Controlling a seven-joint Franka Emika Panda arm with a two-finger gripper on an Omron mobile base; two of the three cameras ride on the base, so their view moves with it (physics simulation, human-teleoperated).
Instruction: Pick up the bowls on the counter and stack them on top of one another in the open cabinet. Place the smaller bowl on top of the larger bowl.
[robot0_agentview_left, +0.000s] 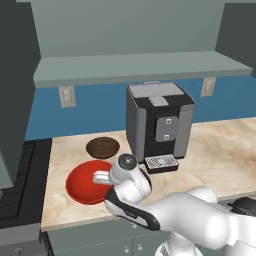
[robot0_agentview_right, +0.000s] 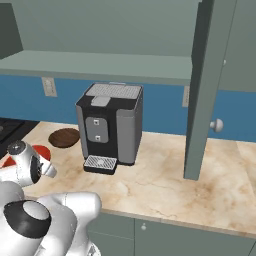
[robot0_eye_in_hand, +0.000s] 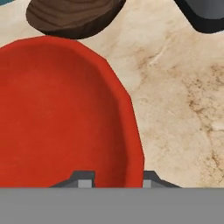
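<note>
Beige counter (robot0_agentview_left: 220, 155): red bowl (robot0_eye_in_hand: 57, 118) upright, gripper (robot0_eye_in_hand: 113, 180) pinching its rim.

No readable text, labels, brands, numbers or signs anywhere. Coffee machine (robot0_agentview_left: 159, 127) beyond end effector (robot0_eye_in_hand: 113, 180): plain panels, unmarked buttons. Wall outlets (robot0_agentview_left: 67, 96): blank plates.
</note>
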